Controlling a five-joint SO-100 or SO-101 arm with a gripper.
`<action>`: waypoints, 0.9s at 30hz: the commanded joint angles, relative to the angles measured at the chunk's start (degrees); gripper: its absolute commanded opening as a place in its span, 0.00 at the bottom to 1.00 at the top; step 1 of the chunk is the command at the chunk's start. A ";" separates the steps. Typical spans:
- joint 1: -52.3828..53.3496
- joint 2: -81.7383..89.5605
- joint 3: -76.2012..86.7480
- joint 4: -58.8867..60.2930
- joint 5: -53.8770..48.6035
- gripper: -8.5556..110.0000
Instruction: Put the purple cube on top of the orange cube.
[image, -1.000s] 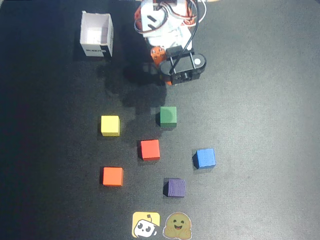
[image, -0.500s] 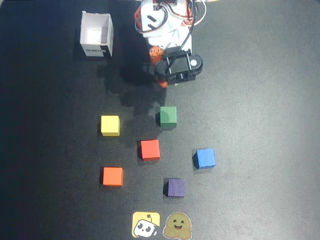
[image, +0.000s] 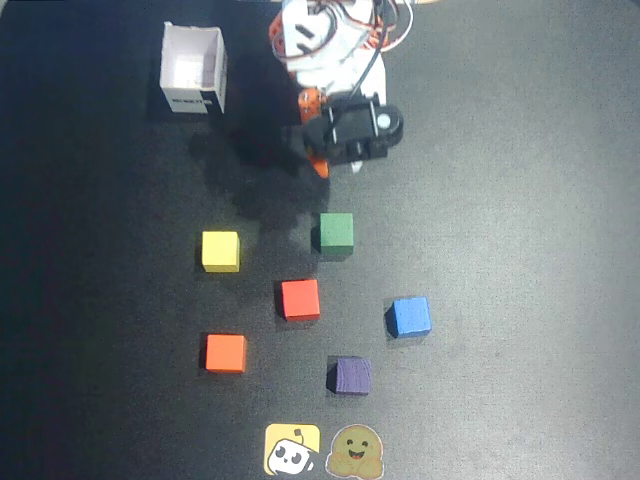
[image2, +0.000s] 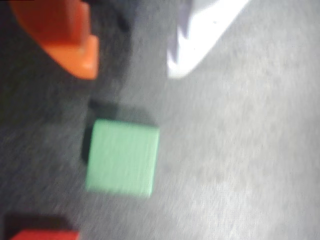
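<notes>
Gripper (image2: 131, 67) hung near the arm base at the top of the overhead view, well apart from every cube. Fingers, orange (image2: 65, 35) and white (image2: 200, 35), stood spread with nothing between them. Wrist view was blurred; the green cube (image2: 121, 157) lay just below the fingertips, a red cube's (image2: 42, 234) edge at the bottom. Purple cube (image: 352, 376) sat far down-frame from the claw in the overhead view, slightly right, past green and beside the blue cube (image: 410, 316). Orange cube (image: 226, 352) lay left of purple, well apart. Judged: reach goes down-frame first.
</notes>
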 joint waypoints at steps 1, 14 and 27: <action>0.00 -19.25 -14.06 -2.11 1.05 0.17; 0.44 -60.64 -49.22 -1.23 8.96 0.17; -1.49 -79.54 -64.95 -9.05 12.83 0.22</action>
